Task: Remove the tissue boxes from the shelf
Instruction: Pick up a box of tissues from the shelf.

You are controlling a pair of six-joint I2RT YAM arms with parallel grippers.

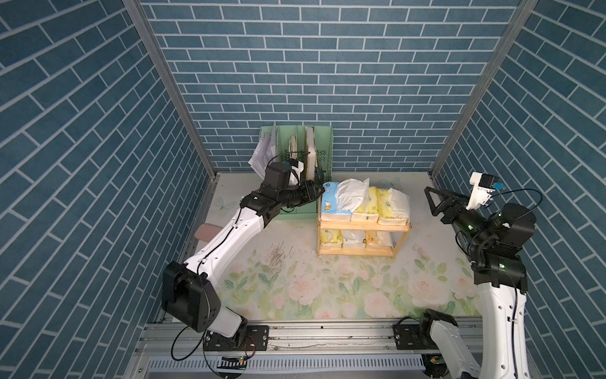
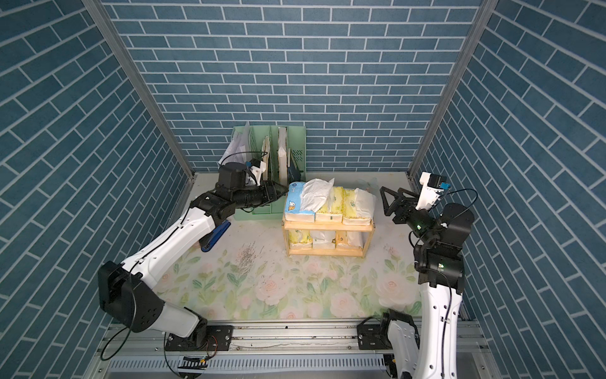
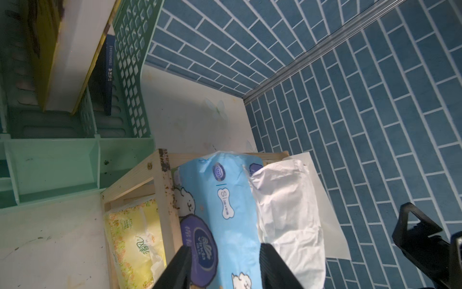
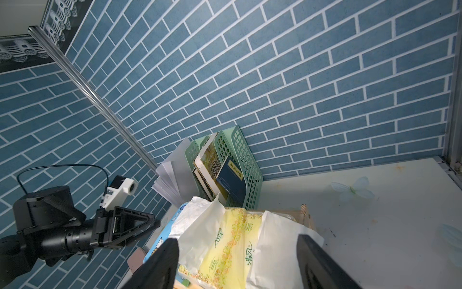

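The wooden shelf [image 1: 364, 226] stands mid-table in both top views, with tissue boxes on both tiers. Its top board carries a blue-white pack [image 1: 330, 203] with white tissue spilling out, beside two pale yellow packs [image 1: 377, 205]. Three more packs [image 1: 355, 239] lie on the lower tier. My left gripper [image 1: 320, 190] is at the blue-white pack's [image 3: 232, 212] left end. It is open, with the pack still ahead of its fingers. My right gripper [image 1: 430, 201] hovers right of the shelf, clear of it. It is open wide [image 4: 240, 262], facing the yellow pack [image 4: 225, 247].
A mint-green file organizer [image 1: 295, 154] with books and papers stands against the back wall, just behind my left arm. A pink flat case [image 1: 206, 231] lies at the left table edge. A blue stapler [image 2: 216, 234] shows under the left forearm. Blue brick walls close three sides.
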